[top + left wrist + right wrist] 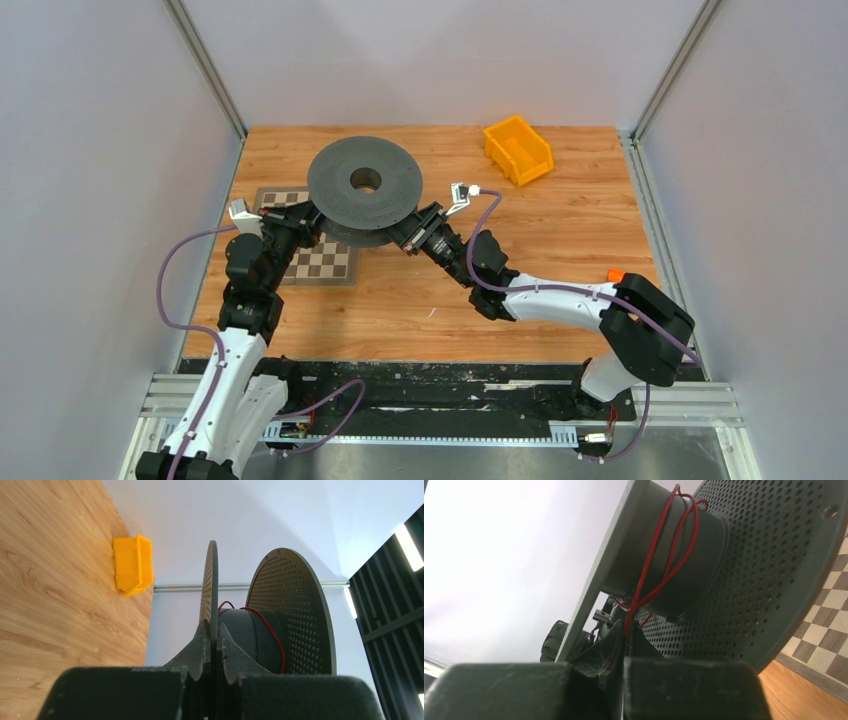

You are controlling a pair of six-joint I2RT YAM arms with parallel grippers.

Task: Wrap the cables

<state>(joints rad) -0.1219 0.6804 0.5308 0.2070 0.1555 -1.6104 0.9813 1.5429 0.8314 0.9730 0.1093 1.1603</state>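
Observation:
A dark grey spool with two perforated discs is held up above the table's back left. My left gripper is shut on the rim of one spool disc, which passes edge-on between its fingers. A thin red wire makes a few loose loops round the spool's hub; it also shows in the left wrist view. My right gripper is shut on this wire just below the hub, at the spool's right side.
A checkerboard mat lies under the spool at the table's left. An orange bin stands at the back right. White walls with metal rails enclose the wooden table.

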